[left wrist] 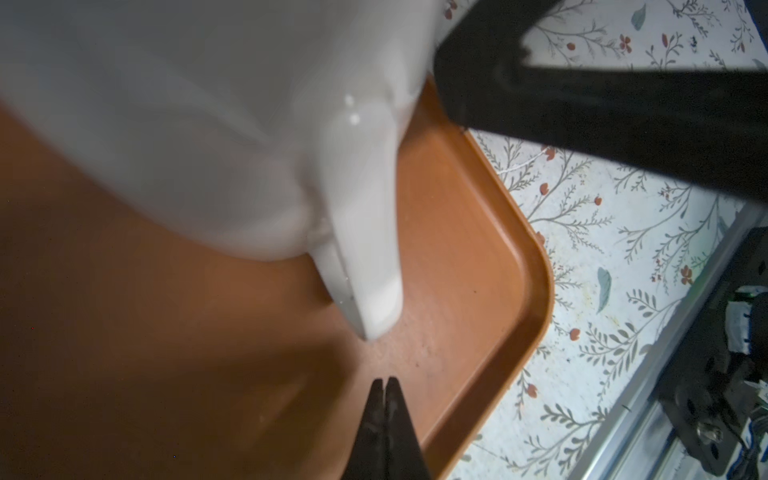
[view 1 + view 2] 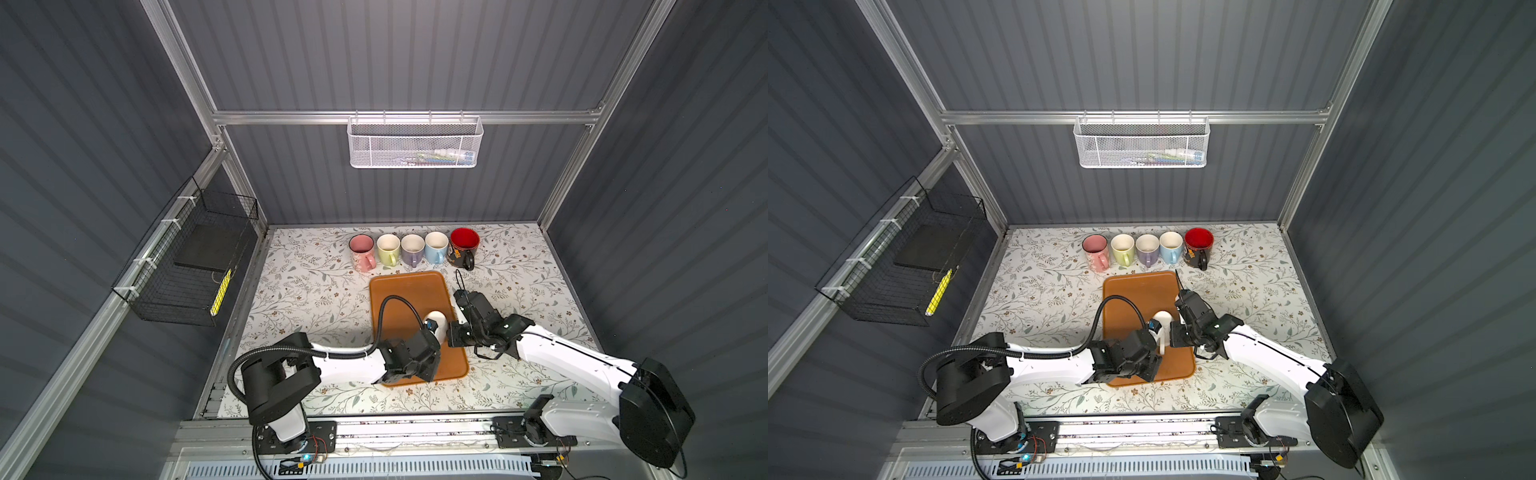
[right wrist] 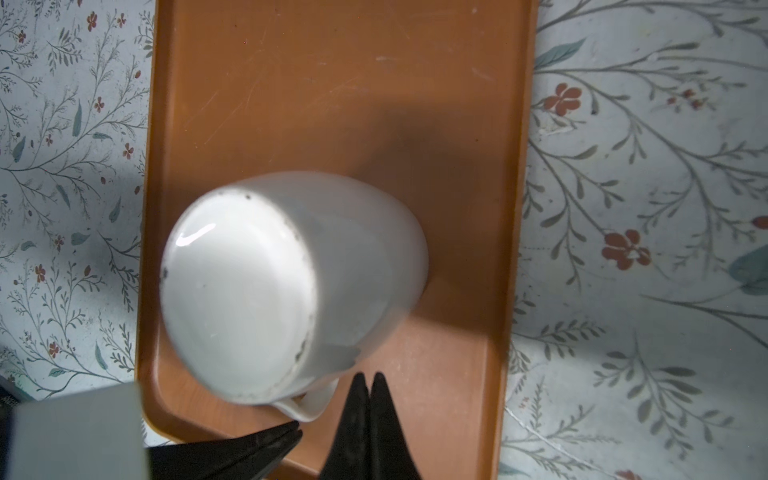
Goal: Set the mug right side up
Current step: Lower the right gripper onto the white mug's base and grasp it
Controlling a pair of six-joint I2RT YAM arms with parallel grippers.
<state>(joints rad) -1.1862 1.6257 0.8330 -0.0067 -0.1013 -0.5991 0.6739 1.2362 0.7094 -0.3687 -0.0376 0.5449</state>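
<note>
Right gripper (image 3: 368, 380) pinched closed, empty, just beside the white mug (image 3: 241, 291); left gripper (image 1: 384, 384) likewise. Mug base-up on the tray (image 3: 332, 83), flip not yet begun.

Grey ribbed walls (image 2: 395, 62), aluminium frame (image 2: 291, 117), floral tabletop (image 2: 299, 291)

Mug (image 3: 241, 291): glossy glazed ceramic, smooth; base ring unglazed, rough, dark-specked. Tray (image 3: 332, 83): matt orange-brown plastic, fine scratches. Worktop (image 3: 644, 166): matt floral-print covering, scuffed. Right gripper fingers (image 3: 353, 428): matt black plastic. Frame rail (image 2: 407, 117): bare brushed metal. White basket (image 2: 413, 147): painted perforated metal.
</note>
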